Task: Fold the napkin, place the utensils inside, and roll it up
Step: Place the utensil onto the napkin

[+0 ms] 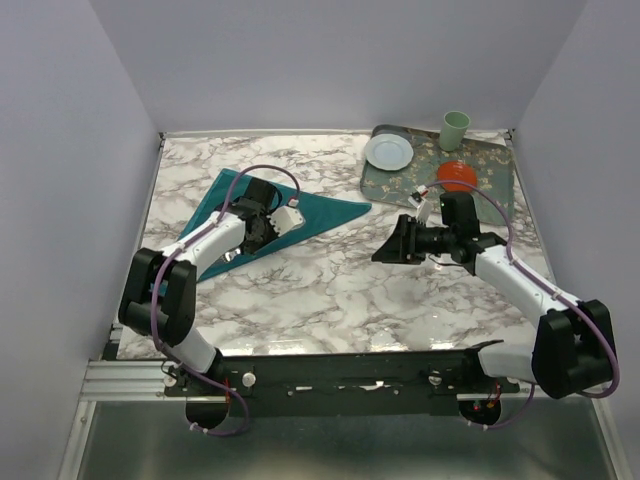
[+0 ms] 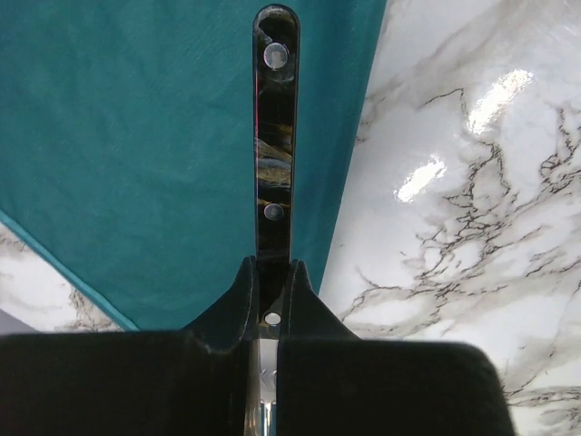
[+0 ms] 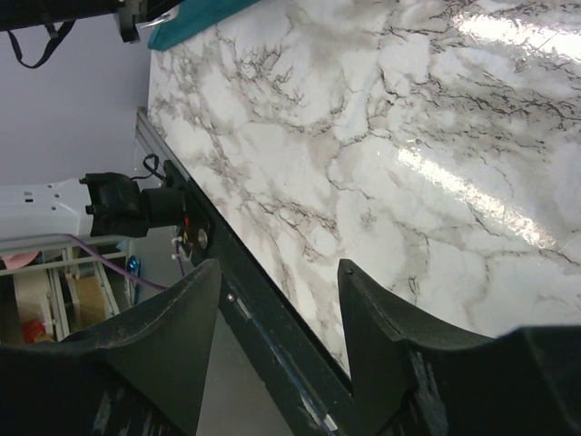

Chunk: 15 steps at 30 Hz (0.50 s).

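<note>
While the overhead view took in the whole desk, with the teal napkin lying folded into a long triangle at its far left and the left fingers low over the cloth, it hid what they held. Only the left wrist view gave that. The pair was pinched tight on a utensil, whose dark riveted handle reached out from the tips over the napkin, close to the edge where the marble began. A silvery stretch showed between the fingers behind the grip. Whether the handle touched the cloth could not be told.

The right fingers stood well apart from the napkin, over bare marble near the middle of the desk, spread wide with nothing between them. Their wrist view caught only a teal corner far off. At the far right a patterned tray carried a white plate and a red bowl, with a green cup at its far edge.
</note>
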Each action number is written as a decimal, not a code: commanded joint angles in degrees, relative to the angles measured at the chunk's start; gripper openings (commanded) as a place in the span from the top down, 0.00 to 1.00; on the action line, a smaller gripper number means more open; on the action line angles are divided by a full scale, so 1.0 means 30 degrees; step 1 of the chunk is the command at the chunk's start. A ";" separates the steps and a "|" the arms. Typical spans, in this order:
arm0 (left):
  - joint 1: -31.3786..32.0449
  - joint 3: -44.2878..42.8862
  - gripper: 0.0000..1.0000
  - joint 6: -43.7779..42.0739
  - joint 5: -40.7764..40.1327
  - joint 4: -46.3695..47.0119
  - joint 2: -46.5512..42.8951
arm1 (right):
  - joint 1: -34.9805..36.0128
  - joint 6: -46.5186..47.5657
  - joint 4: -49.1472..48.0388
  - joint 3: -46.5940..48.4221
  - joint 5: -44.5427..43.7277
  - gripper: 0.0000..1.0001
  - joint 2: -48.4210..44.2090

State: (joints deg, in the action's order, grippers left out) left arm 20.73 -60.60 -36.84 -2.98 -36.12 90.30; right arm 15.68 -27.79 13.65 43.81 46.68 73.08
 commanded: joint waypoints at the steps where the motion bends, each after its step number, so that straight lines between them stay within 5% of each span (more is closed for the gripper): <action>1: -0.0260 -0.0864 1.00 -0.1108 0.1608 0.0379 0.0980 | 0.0017 0.0534 0.0606 0.0220 0.0204 0.37 -0.0746; 15: -0.1138 -0.1684 1.00 -0.1284 0.4041 0.0321 0.2505 | -0.0042 0.0562 0.0606 0.0454 0.0232 0.37 -0.0132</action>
State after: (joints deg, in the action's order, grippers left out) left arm 18.33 -63.46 -39.75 5.13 -35.64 95.81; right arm 15.68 -26.94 13.96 43.81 46.68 71.94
